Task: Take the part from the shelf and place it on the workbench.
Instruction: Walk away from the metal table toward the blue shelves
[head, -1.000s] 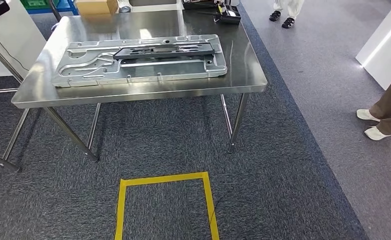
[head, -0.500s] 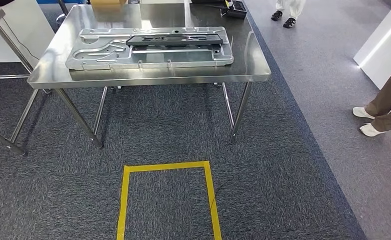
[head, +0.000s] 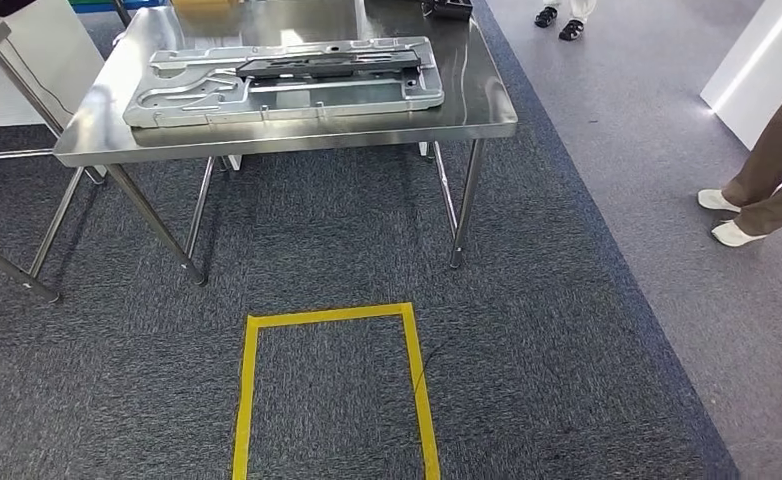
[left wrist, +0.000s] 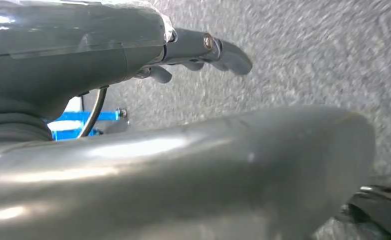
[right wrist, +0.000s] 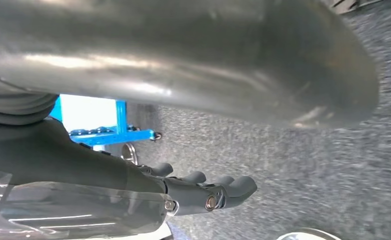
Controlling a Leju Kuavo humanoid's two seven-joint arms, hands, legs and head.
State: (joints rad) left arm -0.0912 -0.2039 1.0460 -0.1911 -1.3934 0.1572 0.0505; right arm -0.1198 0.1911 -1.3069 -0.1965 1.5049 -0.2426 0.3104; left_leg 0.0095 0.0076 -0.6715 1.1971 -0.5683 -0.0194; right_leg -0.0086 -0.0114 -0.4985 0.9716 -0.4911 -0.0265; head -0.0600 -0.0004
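We stand back from the steel table [head: 487, 115], on the grey carpet [head: 327, 250], with a yellow tape square [head: 332, 390] marked on the floor between us and the table legs; on the table lies a large silver metal tray [head: 167, 100] with a dark flat part [head: 327, 66] resting on top of it, toward the far side; a person's legs and pale shoes [head: 732, 215] stand off to our right, well apart from the table.

Our left hand [left wrist: 133, 55] hangs over the carpet; its fingers [left wrist: 223, 50] lie straight and side by side, with nothing between them; our right hand [right wrist: 108, 195] hangs the same way, its fingers [right wrist: 223, 187] extended in a row, holding nothing; a blue frame [right wrist: 111, 135] on wheels shows beyond it.

We judge that the dark part already lies on the table, so the placing step looks done, or else we are between rounds and the shelf must be somewhere outside these pictures; we cannot tell which from here, nor whether the blue frame belongs to the shelf.

If another part is to be fetched, the next move calls for turning the body toward the shelf, walking there with both arms kept low and free of the table edge, then raising the hands and spreading the fingers to take the part; the person to the right is close enough to the walking path that we would keep watch on that side.
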